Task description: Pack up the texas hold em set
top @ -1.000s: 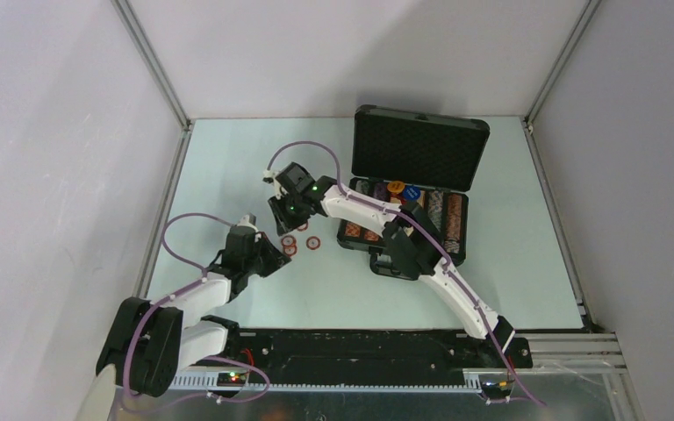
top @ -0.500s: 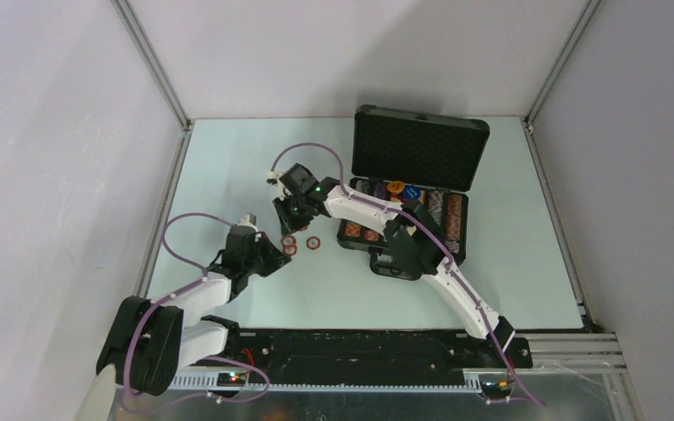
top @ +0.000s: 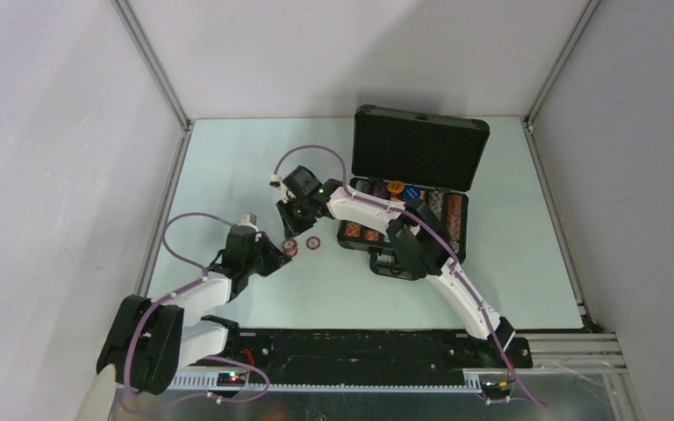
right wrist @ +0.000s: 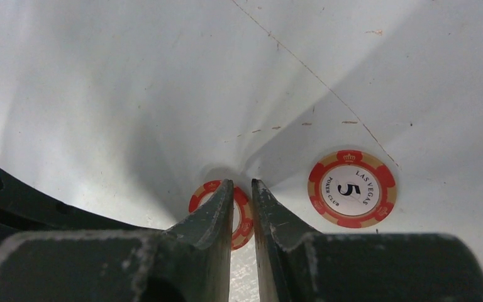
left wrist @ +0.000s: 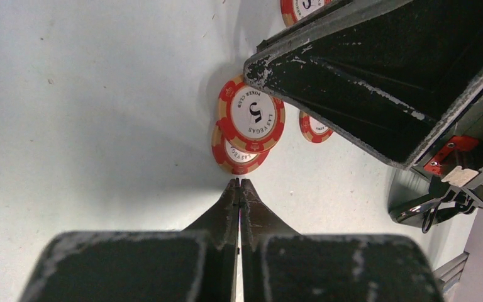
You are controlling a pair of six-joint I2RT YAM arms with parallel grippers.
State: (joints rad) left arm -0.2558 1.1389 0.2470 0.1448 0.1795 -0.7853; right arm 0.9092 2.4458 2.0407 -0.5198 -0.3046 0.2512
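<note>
The black case [top: 467, 230] of the texas hold em set stands open at the back right, its foam lid [top: 421, 149] upright, with rows of coloured chips [top: 446, 215] inside. Red-and-white chips [top: 313, 243] lie on the table left of the case. Two of them overlap [left wrist: 249, 117] just ahead of my left gripper [left wrist: 239, 181], which is shut and empty. My right gripper [right wrist: 242, 182] points down at the upper chip of these two, its jaws a narrow gap apart. That chip's rim shows in the gap. A chip marked 5 [right wrist: 351, 189] lies to its right.
The right arm [top: 421, 250] reaches across the front of the case. The right gripper's black body [left wrist: 383, 75] hangs close over the chips in the left wrist view. Grey walls and aluminium posts enclose the table [top: 228, 158]. Both arm bases sit on the near rail [top: 342, 351].
The right gripper has narrowed its jaws and shifted slightly right over the chips. The left arm has stayed still and shut.
</note>
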